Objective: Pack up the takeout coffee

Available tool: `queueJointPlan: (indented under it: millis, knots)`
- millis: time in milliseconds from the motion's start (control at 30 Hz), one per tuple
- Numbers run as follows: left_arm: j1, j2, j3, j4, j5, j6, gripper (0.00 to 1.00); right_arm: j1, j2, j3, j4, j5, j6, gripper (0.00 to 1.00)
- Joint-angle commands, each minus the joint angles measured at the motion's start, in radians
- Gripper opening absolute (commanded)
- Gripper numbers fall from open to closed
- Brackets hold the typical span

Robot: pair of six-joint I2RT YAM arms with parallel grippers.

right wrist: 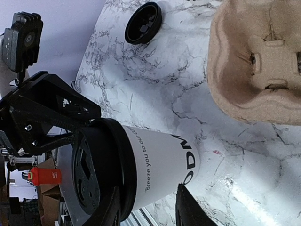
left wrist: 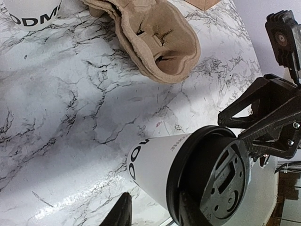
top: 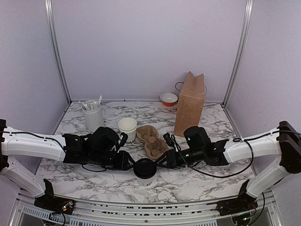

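Black L pincer (top: pixel 130 165) tips against cup's left side, part-open. Lidded takeout coffee (top: pixel 145 172) upright, centre, near tabletop (top: pixel 197 181) front edge. R pincer (top: pixel 162 162) part-open at cup's right, gripping nothing. Open marble front-R.

Marble-pattern table (top: pixel 197 186). Back left: white utensil holder (top: pixel 93 117). Centre: lidless white cup (top: pixel 127 128), with a cardboard cup carrier (top: pixel 151 140) just beside it. Near edge: lidded coffee cup (top: pixel 145 170), upright. Back right: brown paper bag (top: pixel 190 104), red bowl (top: pixel 169 99) beside it. Loose black lid (right wrist: pixel 143 22) lying flat.
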Motion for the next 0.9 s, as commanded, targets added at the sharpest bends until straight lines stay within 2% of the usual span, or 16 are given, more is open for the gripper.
queueJointPlan:
  millis: [0,533,867]
  knots:
    - [-0.003,0.058,-0.023,-0.033,-0.018,0.009,0.35,0.016,-0.011,-0.071,-0.002,0.018,0.035,0.37]
    - [-0.001,0.106,-0.017,-0.033,-0.031,0.028,0.35,0.111,0.051,-0.158,0.09,0.085,0.119,0.36]
    - [0.0,0.085,0.015,-0.048,-0.033,0.051,0.35,0.116,-0.02,-0.075,0.003,0.171,0.1,0.36]
